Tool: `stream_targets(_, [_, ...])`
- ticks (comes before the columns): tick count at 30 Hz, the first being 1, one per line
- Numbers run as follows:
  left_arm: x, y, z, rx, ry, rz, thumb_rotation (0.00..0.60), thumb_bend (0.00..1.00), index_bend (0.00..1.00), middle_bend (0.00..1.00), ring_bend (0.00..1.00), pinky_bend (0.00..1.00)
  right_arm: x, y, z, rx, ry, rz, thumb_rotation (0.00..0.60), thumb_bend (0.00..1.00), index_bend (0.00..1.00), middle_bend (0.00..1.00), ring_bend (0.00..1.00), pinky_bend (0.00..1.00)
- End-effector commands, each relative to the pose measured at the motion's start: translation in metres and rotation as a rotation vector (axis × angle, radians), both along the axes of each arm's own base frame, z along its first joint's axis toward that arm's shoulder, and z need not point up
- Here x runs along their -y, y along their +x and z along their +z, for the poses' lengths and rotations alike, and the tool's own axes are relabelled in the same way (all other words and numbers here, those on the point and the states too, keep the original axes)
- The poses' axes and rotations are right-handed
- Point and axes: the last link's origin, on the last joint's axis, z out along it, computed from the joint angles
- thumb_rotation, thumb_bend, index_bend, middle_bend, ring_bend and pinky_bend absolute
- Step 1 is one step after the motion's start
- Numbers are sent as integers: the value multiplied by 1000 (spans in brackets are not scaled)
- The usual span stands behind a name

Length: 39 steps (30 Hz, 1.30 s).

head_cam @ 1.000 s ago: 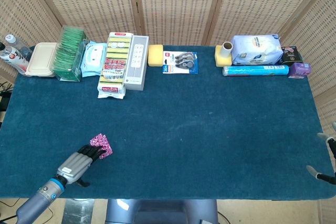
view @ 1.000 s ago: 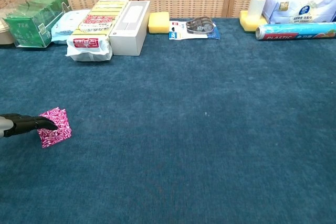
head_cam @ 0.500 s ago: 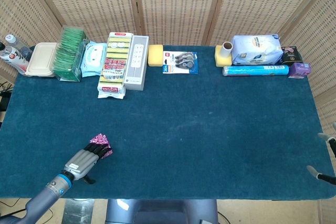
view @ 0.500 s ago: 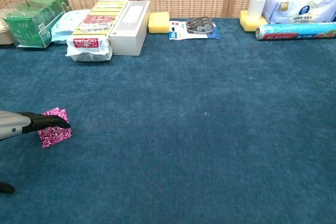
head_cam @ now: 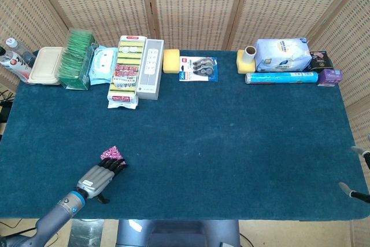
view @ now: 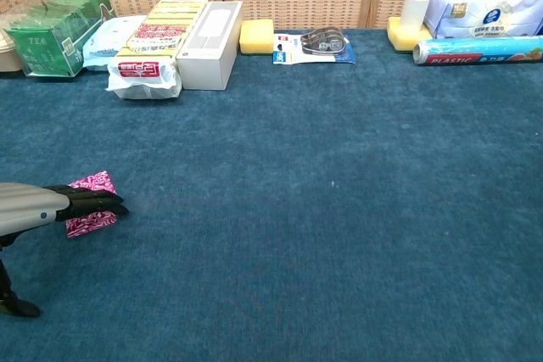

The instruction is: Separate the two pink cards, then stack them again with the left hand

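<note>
Two patterned pink cards point(head_cam: 111, 154) point(view: 90, 184) lie overlapped on the blue cloth near the front left. My left hand point(head_cam: 99, 179) point(view: 53, 206) lies flat over them with its dark fingers point(view: 95, 202) stretched across the cards, hiding their middle. Pink shows above and below the fingers in the chest view. The fingers rest on the cards. Only a sliver of my right hand point(head_cam: 355, 188) shows at the right edge of the head view, off the table; its state is unclear.
Along the back edge stand a green tea box point(head_cam: 76, 59), wipes point(head_cam: 103, 65), a sponge pack point(head_cam: 126, 70), a white box point(head_cam: 150, 67), a yellow sponge point(head_cam: 171, 61), tape dispensers point(head_cam: 198, 68), a blue foil roll point(head_cam: 281, 77) and a white bag point(head_cam: 282, 54).
My left hand has slid forward and to the right over the cards, covering more of them; the cards now show less pink.
</note>
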Motion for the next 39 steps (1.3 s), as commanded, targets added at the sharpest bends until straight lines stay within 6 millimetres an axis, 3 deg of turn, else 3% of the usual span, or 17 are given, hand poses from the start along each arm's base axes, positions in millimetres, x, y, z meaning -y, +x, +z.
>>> stream_targets(1, [0,6,-3,6,-9,-10,600,113,0,0,0,0,0,0,0,0,-1,-1,600,0,207,25,0,0])
stream_targets(14, [-1,38,-3,84,-1,-84,600,113,0,0,0,0,-1,0,1,1,-3,1,600,0,205,24,0,0])
stream_targets(25, [4,15,16,24,19,-31,600,113,0,0,0,0,-1,0,1,5,-4,2,600,0,205,24,0,0])
stream_targets(39, [-2,11,-3,0,-40,-11,600,112,0,0,0,0,-1,0,1,9,-4,-1,600,0,205,24,0,0])
